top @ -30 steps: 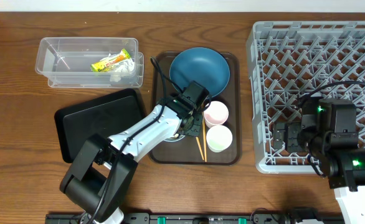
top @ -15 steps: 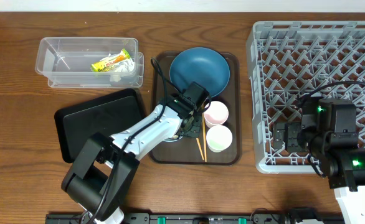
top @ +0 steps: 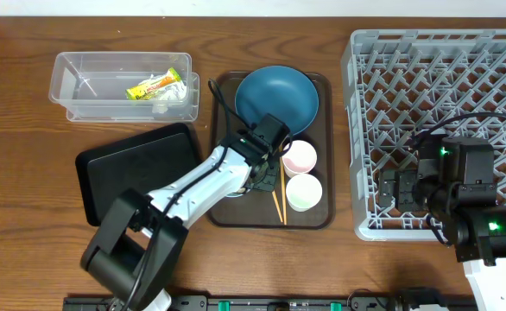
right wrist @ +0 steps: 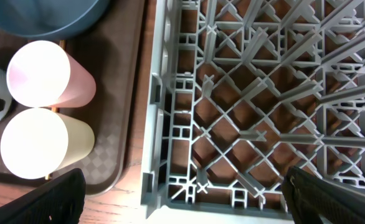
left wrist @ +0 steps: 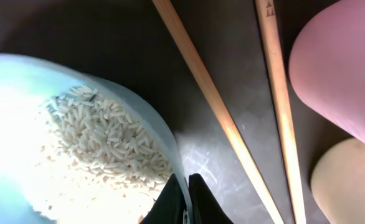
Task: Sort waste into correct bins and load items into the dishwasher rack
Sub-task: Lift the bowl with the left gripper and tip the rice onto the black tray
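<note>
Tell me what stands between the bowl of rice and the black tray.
Nothing visible except the low rim of the brown serving tray. The light-blue bowl, its rim pinched by the left gripper, sits at that tray's left end, and the black tray lies right beside it.

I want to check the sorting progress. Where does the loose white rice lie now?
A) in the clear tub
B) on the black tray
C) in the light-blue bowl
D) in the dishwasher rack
C: the left wrist view shows the rice grains heaped inside the light-blue bowl, which stands beside the chopsticks.
</note>
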Controlling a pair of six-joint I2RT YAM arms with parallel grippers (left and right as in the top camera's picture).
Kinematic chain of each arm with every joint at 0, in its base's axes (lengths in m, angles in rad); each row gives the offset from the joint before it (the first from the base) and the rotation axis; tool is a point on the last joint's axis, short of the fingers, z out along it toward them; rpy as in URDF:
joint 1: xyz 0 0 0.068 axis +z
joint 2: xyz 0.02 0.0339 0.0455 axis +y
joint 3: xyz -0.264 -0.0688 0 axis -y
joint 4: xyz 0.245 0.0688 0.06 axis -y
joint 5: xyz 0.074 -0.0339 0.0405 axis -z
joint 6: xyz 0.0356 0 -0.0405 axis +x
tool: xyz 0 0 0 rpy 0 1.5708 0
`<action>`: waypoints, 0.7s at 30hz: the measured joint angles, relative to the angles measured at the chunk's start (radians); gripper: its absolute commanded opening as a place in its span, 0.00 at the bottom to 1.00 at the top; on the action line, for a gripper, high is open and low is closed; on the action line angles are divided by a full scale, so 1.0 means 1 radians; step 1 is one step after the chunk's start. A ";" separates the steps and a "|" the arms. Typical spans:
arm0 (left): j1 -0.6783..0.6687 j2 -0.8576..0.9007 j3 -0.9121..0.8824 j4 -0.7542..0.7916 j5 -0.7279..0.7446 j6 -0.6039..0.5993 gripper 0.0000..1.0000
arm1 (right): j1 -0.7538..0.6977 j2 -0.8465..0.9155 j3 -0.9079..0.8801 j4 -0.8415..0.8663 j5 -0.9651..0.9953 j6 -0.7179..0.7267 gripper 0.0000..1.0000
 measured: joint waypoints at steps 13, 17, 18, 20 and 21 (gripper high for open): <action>0.020 -0.149 0.000 -0.014 0.017 -0.013 0.06 | 0.000 0.000 0.000 0.000 0.000 0.000 0.99; 0.088 -0.199 0.000 -0.026 0.040 -0.016 0.06 | 0.000 0.000 0.000 0.000 0.000 0.000 0.99; 0.118 -0.214 0.000 -0.031 0.052 -0.016 0.06 | 0.000 0.000 0.000 0.000 0.000 0.000 0.99; 0.178 -0.240 0.000 -0.041 0.074 -0.016 0.06 | 0.000 0.000 0.000 0.000 0.000 0.000 0.99; 0.210 -0.253 0.000 -0.045 0.087 -0.016 0.06 | 0.000 0.000 0.000 0.000 0.000 0.000 0.99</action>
